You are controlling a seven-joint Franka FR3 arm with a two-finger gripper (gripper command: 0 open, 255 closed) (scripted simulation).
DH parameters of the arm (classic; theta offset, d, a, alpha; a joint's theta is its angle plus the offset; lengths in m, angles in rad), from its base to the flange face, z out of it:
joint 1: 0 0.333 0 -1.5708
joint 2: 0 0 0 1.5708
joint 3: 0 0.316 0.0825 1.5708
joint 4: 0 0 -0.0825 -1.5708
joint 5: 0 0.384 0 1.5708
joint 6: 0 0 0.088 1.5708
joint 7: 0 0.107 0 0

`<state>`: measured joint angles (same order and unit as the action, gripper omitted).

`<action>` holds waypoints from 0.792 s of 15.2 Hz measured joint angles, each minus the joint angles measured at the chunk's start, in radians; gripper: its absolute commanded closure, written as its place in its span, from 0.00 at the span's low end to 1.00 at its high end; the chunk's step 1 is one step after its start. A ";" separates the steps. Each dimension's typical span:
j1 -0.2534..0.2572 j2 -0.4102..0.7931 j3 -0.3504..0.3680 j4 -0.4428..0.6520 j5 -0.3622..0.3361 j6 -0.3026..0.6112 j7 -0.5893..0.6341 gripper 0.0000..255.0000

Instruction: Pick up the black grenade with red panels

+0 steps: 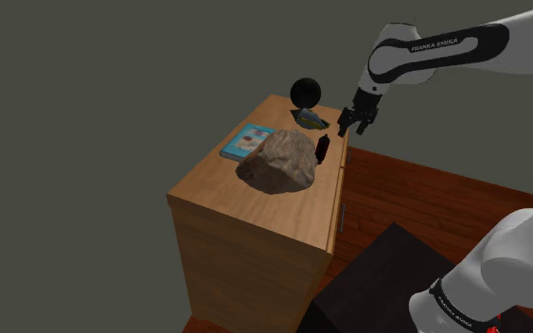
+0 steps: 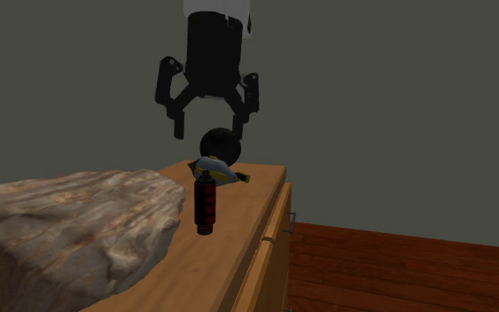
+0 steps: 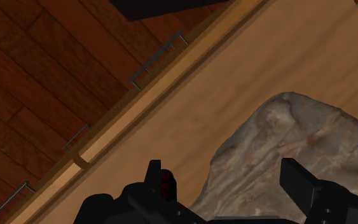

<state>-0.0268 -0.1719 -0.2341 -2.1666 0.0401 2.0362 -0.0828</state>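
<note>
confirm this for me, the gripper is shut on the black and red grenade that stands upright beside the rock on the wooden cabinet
Not right: the gripper is open and hangs above the grenade without touching it, as the second exterior view shows. The grenade does stand upright beside the rock on the wooden cabinet.

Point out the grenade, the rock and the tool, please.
grenade (image 2: 206, 205): second exterior view, red-panelled body.
rock (image 1: 278, 161): shoulder view, top face.
tool (image 2: 207, 132): second exterior view, midway between open fingertips.

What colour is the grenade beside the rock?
The grenade is black with red panels; clearest in the second exterior view.
</note>
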 measured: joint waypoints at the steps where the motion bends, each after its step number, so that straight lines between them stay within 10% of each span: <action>1: -0.002 0.039 -0.009 0.027 0.013 0.011 -0.016 0.00; 12: -0.068 0.488 -0.039 0.415 0.185 0.045 -0.168 0.00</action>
<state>-0.0948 0.3158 -0.2729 -1.7514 0.2255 2.0813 -0.2509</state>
